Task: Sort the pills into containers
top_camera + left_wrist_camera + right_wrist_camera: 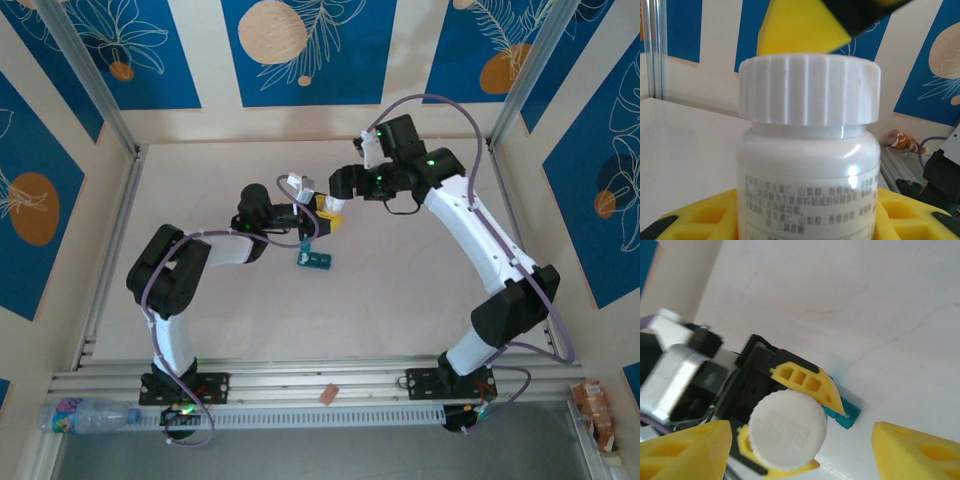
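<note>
Bottle sits clamped in left gripper, right gripper spread apart above its cap, containers beside the left gripper, bare bench beyond.

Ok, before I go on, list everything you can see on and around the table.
white bottle: one, white, ribbed cap, mid-table, in the left tool
containers: one strip, teal, on the table just nearer the bases than the bottle
water bottle: one, clear, lying at the near left corner
snack packet: one, orange-brown, near right corner
small scrap: one, orange-brown, on the near rail; too small to identify
table: one, white
left tool: yellow fingers, shut on the bottle
right tool: yellow fingers, open, over the cap
</note>
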